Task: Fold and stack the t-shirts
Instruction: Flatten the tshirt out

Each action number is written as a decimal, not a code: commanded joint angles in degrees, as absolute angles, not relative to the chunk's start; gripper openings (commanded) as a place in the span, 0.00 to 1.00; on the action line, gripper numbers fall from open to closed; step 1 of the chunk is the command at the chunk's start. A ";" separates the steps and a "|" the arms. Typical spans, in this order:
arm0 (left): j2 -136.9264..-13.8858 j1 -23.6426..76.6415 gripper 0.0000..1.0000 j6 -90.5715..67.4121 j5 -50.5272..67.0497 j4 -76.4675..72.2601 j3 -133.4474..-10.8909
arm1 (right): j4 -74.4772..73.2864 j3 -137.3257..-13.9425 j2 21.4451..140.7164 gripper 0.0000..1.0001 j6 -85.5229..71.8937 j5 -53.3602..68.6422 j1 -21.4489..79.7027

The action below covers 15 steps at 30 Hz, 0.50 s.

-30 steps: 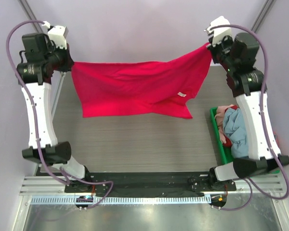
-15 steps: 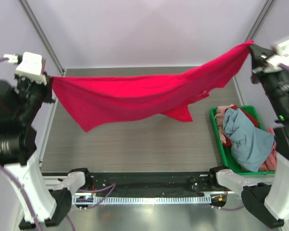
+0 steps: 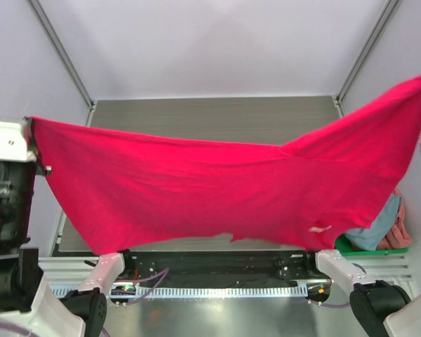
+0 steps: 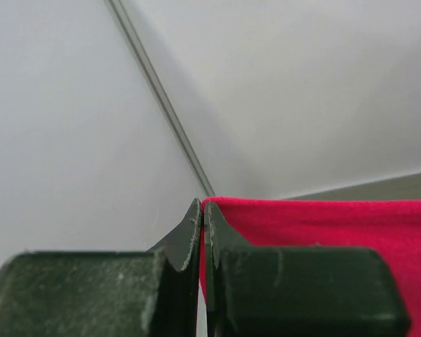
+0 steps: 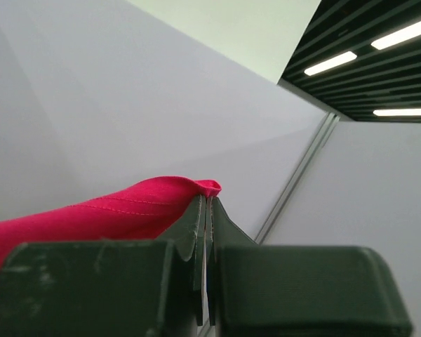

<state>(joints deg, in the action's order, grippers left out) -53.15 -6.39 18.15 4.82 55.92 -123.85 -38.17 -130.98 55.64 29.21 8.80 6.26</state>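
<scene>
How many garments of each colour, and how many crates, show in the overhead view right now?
crimson-red t-shirt: 1
grey-blue garment: 1
salmon-pink garment: 1
green crate: 1
Total: 4
The stretched shirt covers most of the crate, so more garments may lie hidden in it.

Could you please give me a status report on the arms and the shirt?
Left gripper shut on crimson t-shirt edge. Right gripper shut on opposite corner. Shirt stretched aloft between them; no obstruction visible.
</scene>
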 commanded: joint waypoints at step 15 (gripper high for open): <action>-70.64 -6.50 0.00 20.30 9.05 43.60 -90.62 | -15.21 -90.01 72.41 0.01 30.50 13.10 6.06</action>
